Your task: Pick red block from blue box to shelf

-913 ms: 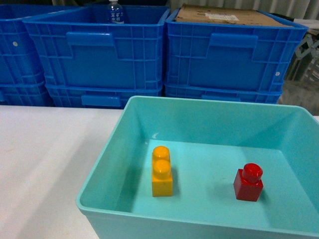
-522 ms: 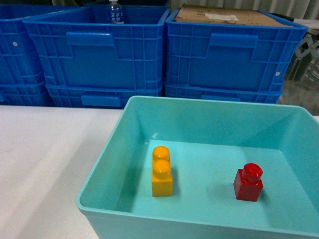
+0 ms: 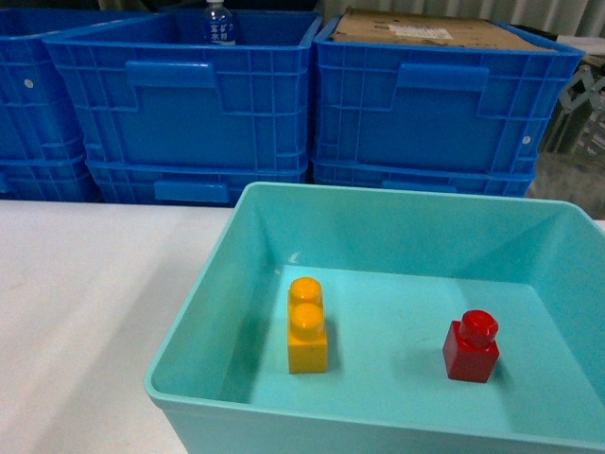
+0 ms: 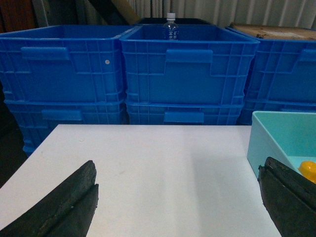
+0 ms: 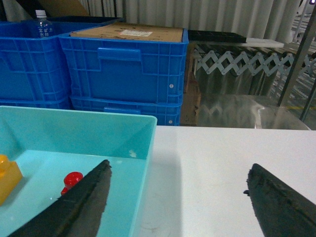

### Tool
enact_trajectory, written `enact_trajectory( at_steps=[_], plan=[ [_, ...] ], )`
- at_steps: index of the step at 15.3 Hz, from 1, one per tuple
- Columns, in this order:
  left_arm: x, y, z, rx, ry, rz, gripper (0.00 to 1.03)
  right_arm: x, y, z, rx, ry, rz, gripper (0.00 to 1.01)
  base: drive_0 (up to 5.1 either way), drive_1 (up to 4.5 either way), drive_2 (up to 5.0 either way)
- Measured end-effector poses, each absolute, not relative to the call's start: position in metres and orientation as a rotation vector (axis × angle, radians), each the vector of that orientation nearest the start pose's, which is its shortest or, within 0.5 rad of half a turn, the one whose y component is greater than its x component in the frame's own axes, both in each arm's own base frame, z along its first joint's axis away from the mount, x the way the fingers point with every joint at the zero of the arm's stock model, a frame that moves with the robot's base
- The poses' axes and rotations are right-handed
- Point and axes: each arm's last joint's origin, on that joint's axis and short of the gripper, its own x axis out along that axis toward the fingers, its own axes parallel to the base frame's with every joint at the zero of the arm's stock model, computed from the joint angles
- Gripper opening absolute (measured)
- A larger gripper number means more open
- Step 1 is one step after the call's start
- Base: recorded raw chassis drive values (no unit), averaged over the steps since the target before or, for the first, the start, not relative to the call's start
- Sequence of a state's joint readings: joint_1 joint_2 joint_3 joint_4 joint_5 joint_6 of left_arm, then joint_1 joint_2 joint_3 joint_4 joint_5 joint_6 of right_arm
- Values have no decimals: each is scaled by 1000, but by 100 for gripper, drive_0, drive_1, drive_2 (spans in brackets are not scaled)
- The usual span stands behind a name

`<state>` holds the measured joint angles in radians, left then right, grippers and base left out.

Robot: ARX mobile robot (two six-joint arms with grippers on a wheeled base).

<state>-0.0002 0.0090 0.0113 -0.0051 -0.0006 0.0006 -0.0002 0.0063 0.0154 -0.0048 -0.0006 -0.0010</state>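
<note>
Red block [image 3: 471,346] upright in the box [image 3: 198,326], right of the yellow brick [image 3: 307,325]. Light, rigid, glossy: I judge its flat sides best. My left gripper [image 4: 177,197] and right gripper [image 5: 180,202] spread, empty.

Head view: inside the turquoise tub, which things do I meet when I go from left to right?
Left wall of the blue box → yellow-orange brick → red block → right wall of the box. Neither pincer appears in this view.
</note>
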Motion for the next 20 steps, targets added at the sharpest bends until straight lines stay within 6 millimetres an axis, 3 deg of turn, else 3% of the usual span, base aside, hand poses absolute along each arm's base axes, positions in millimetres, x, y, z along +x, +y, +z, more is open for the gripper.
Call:
enact_trajectory(
  at_steps=[1, 8, 9, 10, 13, 15, 18, 20],
  plan=[
    [98, 0, 166, 1, 2, 0, 98, 97, 0, 168, -1, -4, 0, 97, 0, 0, 0],
    [98, 0, 166, 1, 2, 0, 98, 97, 0, 168, -1, -4, 0, 98, 0, 0, 0],
    [98, 0, 166, 1, 3, 0, 98, 97, 0, 166, -1, 75, 11, 98, 0, 0, 0],
    [98, 0, 166, 1, 2, 0, 98, 101, 7, 165, -7, 337, 53, 98, 0, 0, 0],
    [98, 0, 166, 1, 2, 1, 98, 118, 20, 174, -7, 392, 133, 98, 0, 0, 0],
    [98, 0, 166, 1, 2, 0, 98, 137, 29, 191, 19, 382, 139, 98, 0, 0, 0],
    [98, 0, 166, 1, 2, 0, 98, 204, 57, 238, 110, 399, 172, 98, 0, 0, 0],
    [98, 0, 166, 1, 2, 0, 98, 252, 88, 244, 150, 541, 247, 98, 0, 0, 0]
  ],
)
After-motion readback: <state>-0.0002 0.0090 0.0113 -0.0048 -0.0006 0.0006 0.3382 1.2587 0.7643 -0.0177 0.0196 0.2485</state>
